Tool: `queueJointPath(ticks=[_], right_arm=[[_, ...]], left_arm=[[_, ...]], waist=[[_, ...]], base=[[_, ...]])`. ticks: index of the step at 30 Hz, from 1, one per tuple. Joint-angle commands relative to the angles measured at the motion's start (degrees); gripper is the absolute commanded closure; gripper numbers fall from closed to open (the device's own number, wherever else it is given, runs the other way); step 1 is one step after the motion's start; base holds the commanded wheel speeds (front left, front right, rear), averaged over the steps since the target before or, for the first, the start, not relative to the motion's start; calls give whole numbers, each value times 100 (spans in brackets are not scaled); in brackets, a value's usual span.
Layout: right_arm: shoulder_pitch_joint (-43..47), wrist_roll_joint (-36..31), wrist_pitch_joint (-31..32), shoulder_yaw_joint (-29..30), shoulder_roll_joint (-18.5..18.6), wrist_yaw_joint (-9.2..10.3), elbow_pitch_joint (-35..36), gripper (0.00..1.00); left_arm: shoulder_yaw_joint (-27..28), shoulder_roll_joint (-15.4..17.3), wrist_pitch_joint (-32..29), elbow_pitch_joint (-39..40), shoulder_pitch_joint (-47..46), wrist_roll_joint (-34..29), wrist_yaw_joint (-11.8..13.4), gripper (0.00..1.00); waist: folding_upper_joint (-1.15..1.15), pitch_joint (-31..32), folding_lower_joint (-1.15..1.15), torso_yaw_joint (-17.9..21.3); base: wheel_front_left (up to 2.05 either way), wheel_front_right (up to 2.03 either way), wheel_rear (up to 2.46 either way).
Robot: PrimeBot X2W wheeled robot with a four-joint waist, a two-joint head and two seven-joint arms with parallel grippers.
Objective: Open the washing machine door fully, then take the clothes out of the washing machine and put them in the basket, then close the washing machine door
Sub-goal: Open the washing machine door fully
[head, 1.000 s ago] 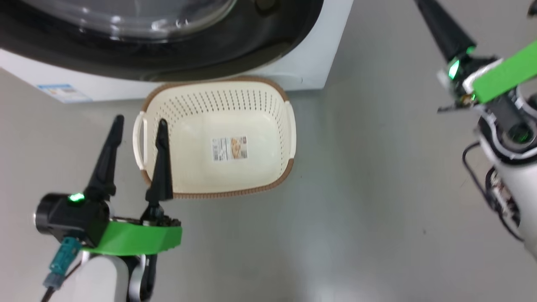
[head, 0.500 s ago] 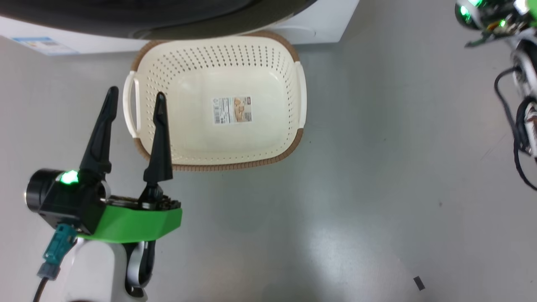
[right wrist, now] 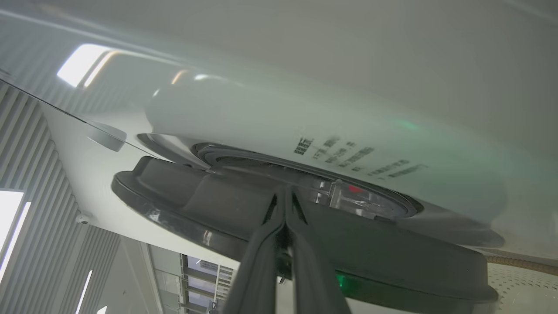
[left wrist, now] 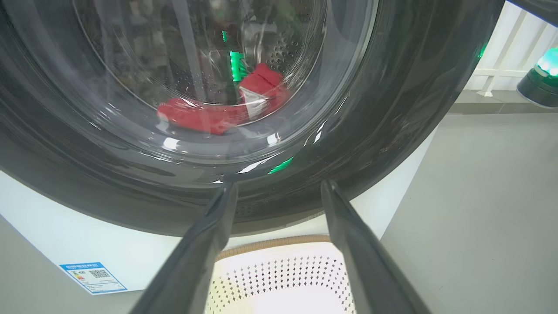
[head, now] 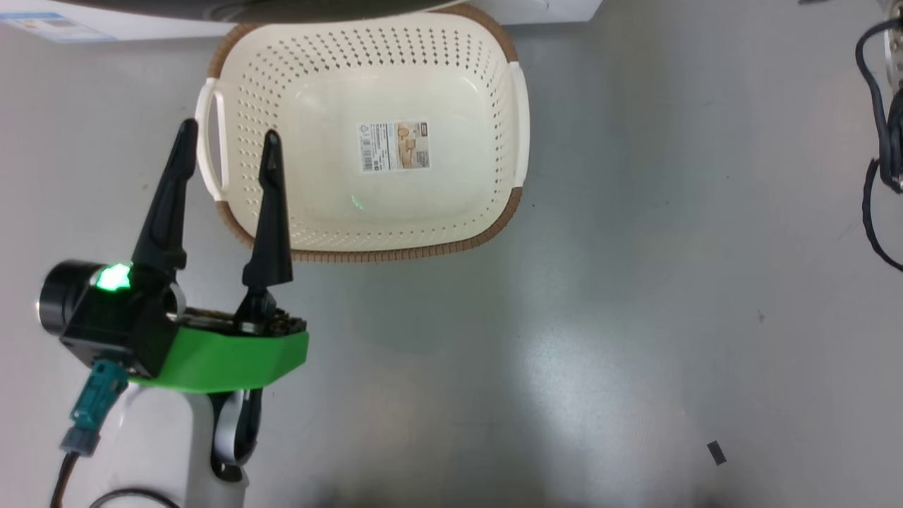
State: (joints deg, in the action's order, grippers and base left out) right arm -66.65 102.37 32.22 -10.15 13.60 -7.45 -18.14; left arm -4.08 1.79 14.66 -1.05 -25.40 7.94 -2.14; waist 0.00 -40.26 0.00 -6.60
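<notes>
Since a second ago my head camera has tipped downward. The whole picture has slid, so the basket [head: 367, 254] now sits higher in view and the washing machine [left wrist: 65, 244] is a sliver along the top edge.

The left gripper [head: 230, 130] has its fingers spread wide with nothing between them. Its tips straddle the basket's left handle, one finger outside it and one over the perforated wall, both pointing past the basket toward the machine.

The right gripper [right wrist: 283, 192] has its two fingers pressed together, empty, with the tips at the edge of the washing machine door [left wrist: 392, 131], above the basket. I cannot tell whether they touch it.

The basket stands mouth up on the grey floor [head: 635, 282], its paper label [head: 395, 144] showing. Its long axis runs left to right, handle to handle, and its far long side is just beside the machine's front. The door faces out over the basket's far rim. Behind its glass, the clothes [left wrist: 205, 117] lie red and low in the drum.
</notes>
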Motion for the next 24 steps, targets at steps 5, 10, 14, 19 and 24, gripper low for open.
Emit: queueJointPath(ticks=[5,10,14,19,24], right_arm=[[-284,-251,242,2,-235,-3,-98,100],[-447,-390,393,25,-333,-3,-223,100],[-555,-492,507,25,-407,-3,-314,100],[-571,-539,660,24,-490,-3,-316,100],[-470,-613,881,36,-486,-3,-250,100]], left_arm=[[69,109,34,108,-83,-28,-8,0],[17,109,34,96,-113,-13,10,0],[4,109,34,72,-123,3,18,0],[41,109,34,41,-107,-18,18,0],[106,109,34,46,-70,-79,-8,0]], waist=[[0,-171,0,-94],[0,-241,0,-159],[0,-285,0,-192],[0,-253,0,-150],[0,-146,0,-78]], base=[[0,0,0],[0,0,0],[0,0,0],[0,0,0],[0,0,0]])
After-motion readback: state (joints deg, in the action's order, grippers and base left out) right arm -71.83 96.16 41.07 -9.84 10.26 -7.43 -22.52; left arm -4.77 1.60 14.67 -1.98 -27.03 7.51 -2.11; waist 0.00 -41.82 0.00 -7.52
